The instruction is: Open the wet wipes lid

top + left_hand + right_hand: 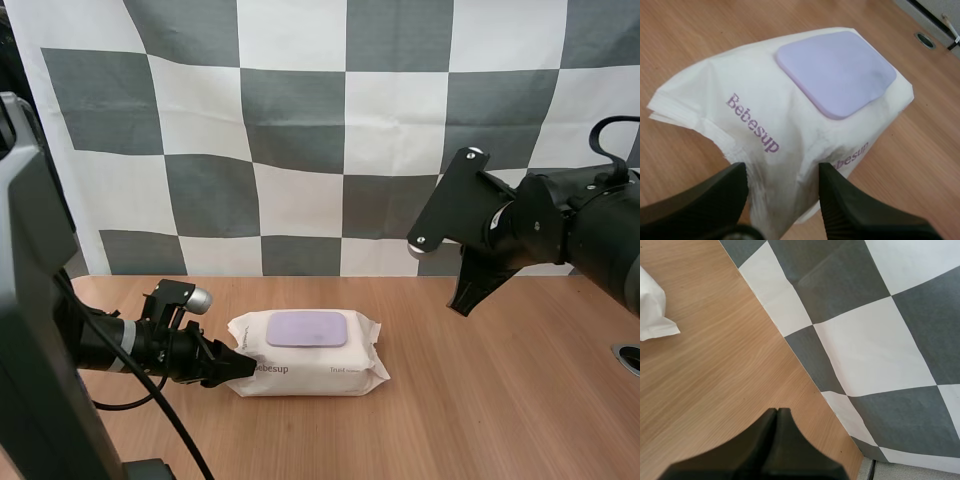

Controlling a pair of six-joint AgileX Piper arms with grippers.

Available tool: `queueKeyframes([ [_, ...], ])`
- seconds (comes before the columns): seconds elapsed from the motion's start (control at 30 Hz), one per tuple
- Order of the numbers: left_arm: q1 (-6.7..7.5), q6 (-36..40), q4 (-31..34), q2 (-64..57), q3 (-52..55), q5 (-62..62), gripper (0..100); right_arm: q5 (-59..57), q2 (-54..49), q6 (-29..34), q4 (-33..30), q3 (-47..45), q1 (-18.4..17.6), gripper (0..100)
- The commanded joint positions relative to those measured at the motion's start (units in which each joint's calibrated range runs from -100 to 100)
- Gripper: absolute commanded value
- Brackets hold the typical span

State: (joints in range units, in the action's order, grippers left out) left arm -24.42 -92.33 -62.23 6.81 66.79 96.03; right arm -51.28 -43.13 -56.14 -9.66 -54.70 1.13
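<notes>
The white wet wipes pack [310, 366] lies flat on the wooden table [490, 400], its lilac lid [307, 328] closed on top. My left gripper [236, 366] reaches in low from the left and holds its open fingers around the pack's left end. In the left wrist view the two fingers straddle the creased end of the pack [755, 115], with the closed lid [837, 70] beyond them. My right gripper [464, 303] hangs above the table, to the right of the pack, fingers together and holding nothing. The right gripper [777, 412] is a single dark wedge over bare wood, a corner of the pack [652, 310] off to one side.
A round cable hole [628, 357] is set in the table at the far right edge. It also appears past the pack as the cable hole [926, 40]. Bare wood stretches in front of and to the right of the pack.
</notes>
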Motion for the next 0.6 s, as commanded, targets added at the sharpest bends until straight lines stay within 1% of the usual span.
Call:
queueKeyframes([
  [0.0,0.01,-1.0,-0.1,0.5,-0.1,0.1,72,0.0,0.0,-0.1,0.5,0.0,0.0,0],
  [0.3,0.01,-1.0,-0.1,4.0,-0.1,0.1,72,0.3,0.0,-0.2,1.4,0.0,0.0,0],
  [0.37,0.01,-1.0,-0.1,4.6,-0.1,0.5,70,0.3,0.0,-0.2,1.4,0.0,0.0,0],
  [0.4,0.01,-1.0,-0.2,4.8,-0.1,0.9,67,0.3,0.0,-0.2,1.4,0.0,0.0,0],
  [0.47,0.01,-1.0,-0.3,4.9,-0.1,1.8,54,0.0,0.0,-0.2,1.6,0.0,0.0,0],
  [0.5,0.01,-1.0,-0.5,4.9,-0.1,2.6,43,-0.6,0.0,-0.7,1.6,0.0,0.0,0],
  [0.53,0.01,-1.0,-0.6,4.9,-0.1,3.5,31,-1.7,0.0,-2.5,2.1,0.0,0.0,0],
  [0.57,0.01,-1.0,-0.6,4.9,-0.1,4.0,17,-3.4,0.0,-5.8,2.8,0.0,0.0,0],
])
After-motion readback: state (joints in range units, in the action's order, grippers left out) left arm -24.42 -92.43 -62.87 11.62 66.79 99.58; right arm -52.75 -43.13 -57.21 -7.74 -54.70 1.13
